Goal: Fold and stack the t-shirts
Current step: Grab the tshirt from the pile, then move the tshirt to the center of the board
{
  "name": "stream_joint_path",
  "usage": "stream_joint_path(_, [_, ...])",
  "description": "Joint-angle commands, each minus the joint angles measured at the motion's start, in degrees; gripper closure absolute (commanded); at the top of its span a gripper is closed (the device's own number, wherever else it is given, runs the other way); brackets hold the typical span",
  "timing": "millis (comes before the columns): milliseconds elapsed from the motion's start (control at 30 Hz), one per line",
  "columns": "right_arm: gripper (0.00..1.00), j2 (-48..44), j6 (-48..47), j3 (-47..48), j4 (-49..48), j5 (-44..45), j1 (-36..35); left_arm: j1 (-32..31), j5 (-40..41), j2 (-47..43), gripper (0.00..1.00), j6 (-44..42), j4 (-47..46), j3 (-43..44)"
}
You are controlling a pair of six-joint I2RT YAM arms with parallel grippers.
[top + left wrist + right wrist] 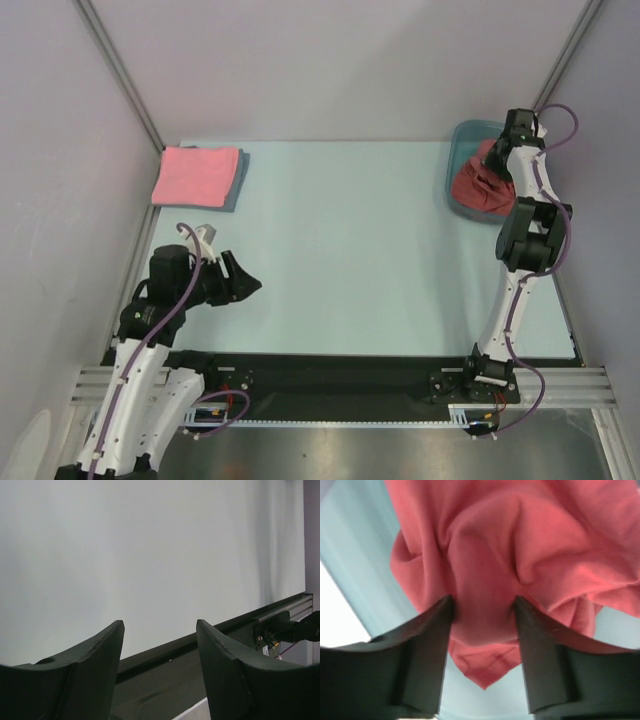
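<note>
the pale table (350,250) carries a teal tub (470,128) at one far corner. the brick-red t-shirt (545,540) lies crumpled inside the tub, unfolded. the pink t-shirt (195,175) sits folded on top of the folded grey-blue t-shirt (238,182), well apart from the tub, at the far corner opposite it. the right hand (484,600) reaches down into the tub, its fingers (437,630) closing on a thick ridge of the red cloth that fills the gap between them. the left hand (240,280) hangs over bare table, well apart from the tub on the near side, its fingers spread wide and holding nothing.
</note>
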State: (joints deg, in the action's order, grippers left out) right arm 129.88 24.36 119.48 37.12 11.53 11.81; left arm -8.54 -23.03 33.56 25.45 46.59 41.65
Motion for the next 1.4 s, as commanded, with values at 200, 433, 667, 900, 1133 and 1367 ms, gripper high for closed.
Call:
stream_joint_path(200, [1.00, 3.7, -3.8, 19.9, 5.7, 0.2, 0.2, -2.9, 1.7, 3.2, 0.41, -3.3, -0.7, 6.2])
stream_joint_path(433, [1.00, -10.3, -5.4, 25.7, -2.8, -3.1, -0.4, -3.2, 1.1, 3.1, 0.45, -2.6, -1.2, 8.0])
stream_joint_path(667, [1.00, -25.3, -6.4, 27.3, -12.5, -5.3, -7.0, -3.2, -0.4, 1.0, 0.47, -1.0, -1.1, 9.7])
stream_joint_path(900, [1.00, -42.1, -3.4, 17.7, -12.9, -1.4, -15.1, -3.2, -1.5, -2.0, 0.48, 0.9, 1.0, 12.6])
stream_joint_path(1133, [0.97, -54.8, 3.3, 1.0, -1.7, -10.9, -25.4, -3.2, 0.6, -1.5, 0.47, -0.9, 9.1, 27.2])
stream_joint_path(1367, [0.78, -55.0, 10.1, -22.0, -1.3, -16.8, -38.2, -3.2, 3.3, -1.7, 0.46, -1.3, 14.8, 35.4])
